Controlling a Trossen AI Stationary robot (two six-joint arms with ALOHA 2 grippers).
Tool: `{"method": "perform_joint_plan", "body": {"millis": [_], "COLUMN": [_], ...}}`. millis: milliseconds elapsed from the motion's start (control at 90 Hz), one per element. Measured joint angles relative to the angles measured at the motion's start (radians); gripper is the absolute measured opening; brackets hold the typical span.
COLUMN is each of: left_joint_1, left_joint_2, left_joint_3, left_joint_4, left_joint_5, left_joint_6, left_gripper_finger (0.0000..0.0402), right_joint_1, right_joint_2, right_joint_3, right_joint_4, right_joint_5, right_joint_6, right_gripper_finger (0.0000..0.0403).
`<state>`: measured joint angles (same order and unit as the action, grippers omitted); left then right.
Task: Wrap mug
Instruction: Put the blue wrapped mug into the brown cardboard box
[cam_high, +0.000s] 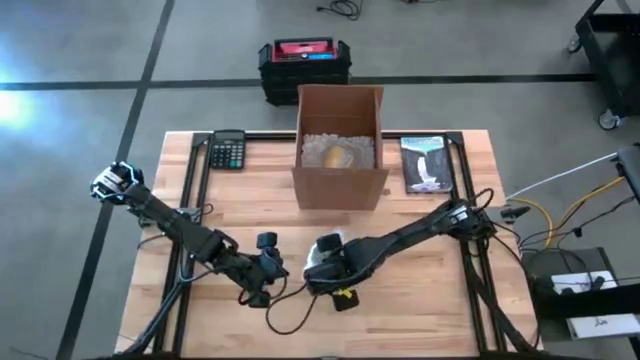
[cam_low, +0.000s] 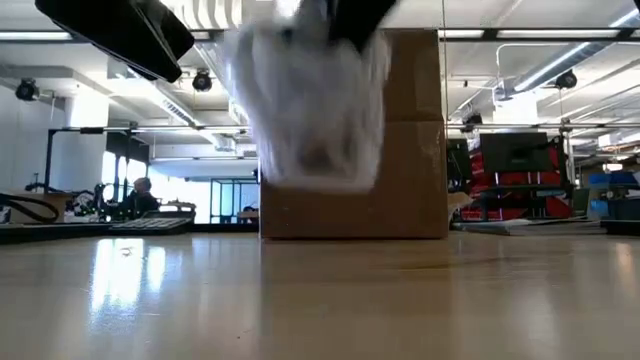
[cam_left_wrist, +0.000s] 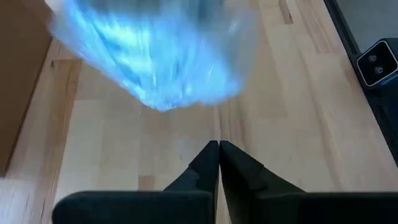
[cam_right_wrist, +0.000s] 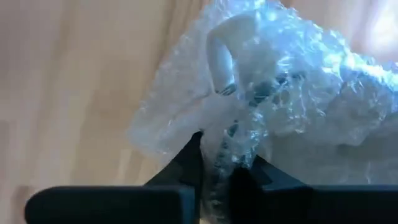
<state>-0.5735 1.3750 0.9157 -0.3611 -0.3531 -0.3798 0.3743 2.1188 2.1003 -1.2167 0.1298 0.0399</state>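
Note:
The mug, white and bundled in clear bubble wrap (cam_right_wrist: 273, 93), shows its handle (cam_right_wrist: 225, 56) through the wrap. In the low view the bundle (cam_low: 310, 110) hangs above the tabletop, in front of the cardboard box. My right gripper (cam_high: 322, 262) is shut on the wrap near the table's middle front. My left gripper (cam_left_wrist: 219, 149) is shut on nothing, just left of the bundle (cam_left_wrist: 155, 56), and it shows in the high view as well (cam_high: 264, 272). My right gripper pinches a gathered bunch of bubble wrap (cam_right_wrist: 217, 134) between its two fingers, right beside the mug's handle; how many layers it has, I cannot tell. The wrapped mug is lifted clear of the table in the low view.
An open cardboard box (cam_high: 340, 190) with packing filler and a yellowish object stands at the far middle. A calculator (cam_high: 227, 150) lies to its left and a picture book (cam_high: 425, 165) to its right. Bare wood lies along the near edge (cam_high: 400, 320).

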Motion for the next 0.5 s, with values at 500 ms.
{"method": "perform_joint_plan", "body": {"millis": [500], "left_joint_1": [-0.002], "left_joint_2": [0.0], "left_joint_3": [0.0], "left_joint_4": [0.005], "left_joint_5": [0.004], "left_joint_6": [0.008], "left_gripper_finger": [0.0], "right_joint_1": [-0.262], "right_joint_2": [-0.263], "right_joint_3": [0.246], "right_joint_4": [0.075], "right_joint_5": [0.284], "right_joint_6": [-0.209], "right_gripper_finger": [0.0013]}}
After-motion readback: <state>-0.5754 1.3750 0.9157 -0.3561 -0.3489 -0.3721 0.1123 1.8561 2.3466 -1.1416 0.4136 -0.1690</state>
